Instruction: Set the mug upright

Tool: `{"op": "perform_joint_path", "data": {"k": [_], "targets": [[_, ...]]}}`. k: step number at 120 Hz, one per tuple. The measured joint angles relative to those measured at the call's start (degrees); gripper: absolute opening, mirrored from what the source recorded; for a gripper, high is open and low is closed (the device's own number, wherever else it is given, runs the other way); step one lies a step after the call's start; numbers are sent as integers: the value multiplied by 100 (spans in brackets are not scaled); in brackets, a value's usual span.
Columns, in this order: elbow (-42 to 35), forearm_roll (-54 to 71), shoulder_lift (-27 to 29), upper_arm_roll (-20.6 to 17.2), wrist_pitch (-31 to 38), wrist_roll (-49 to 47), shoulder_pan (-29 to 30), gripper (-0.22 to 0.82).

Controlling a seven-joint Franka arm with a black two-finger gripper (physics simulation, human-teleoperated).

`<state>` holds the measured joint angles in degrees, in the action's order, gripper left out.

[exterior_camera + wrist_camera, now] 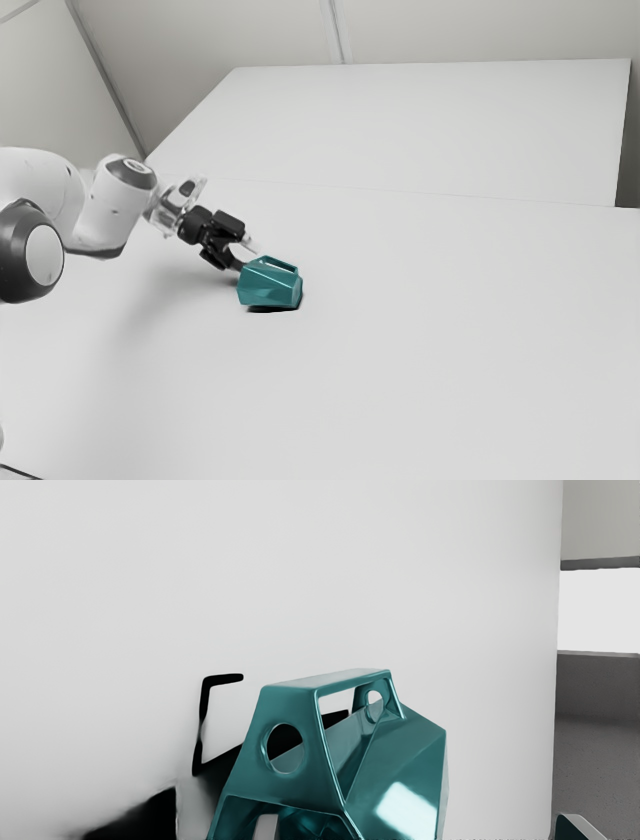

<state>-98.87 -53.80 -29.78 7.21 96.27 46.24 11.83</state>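
Tabletop (440, 340) spreads white and smooth beneath and around the mug (268, 285). White arm (112, 205) reaches toward the mug from the exterior view's left, its black gripper (246, 256) close by the mug's mouth. The claw is spread: one fingertip (267, 826) is at the mug's open mouth, though how far in it goes I cannot tell, and the other fingertip (580, 825) is outside the mug, apart from its wall. Nothing is pinched between them. The mug, teal, glossy and faceted, lies on its side on the tabletop, mouth toward the gripper and base away from it. Dark shadow (150, 815) falls beside the mug. Squared handle (345, 677) rises from the mug's upper side, and a round hole (285, 747) pierces the handle's end nearer the mouth.
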Motion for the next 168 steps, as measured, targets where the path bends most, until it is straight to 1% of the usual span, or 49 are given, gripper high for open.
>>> {"op": "perform_joint_path", "data": {"k": [24, 63, 69, 76, 97, 110, 120, 134, 152, 168], "targets": [[-45, -102, -7, -44, 8, 217, -51, 60], [-79, -291, -50, -216, 35, 434, -94, 59], [-81, -311, -50, -218, 36, 458, -110, 55], [-82, -329, -47, -219, 37, 482, -116, 47], [-82, -353, -41, -216, 34, 543, -119, 12], [-82, -361, -41, -217, 33, 574, -119, -2], [-82, -359, -41, -217, 40, 592, -119, -7], [-82, -351, -40, -215, 55, 612, -120, -12], [-72, -343, 18, -213, 59, 630, -142, -16], [-60, -347, 117, -211, 30, 640, -183, -17]]}}
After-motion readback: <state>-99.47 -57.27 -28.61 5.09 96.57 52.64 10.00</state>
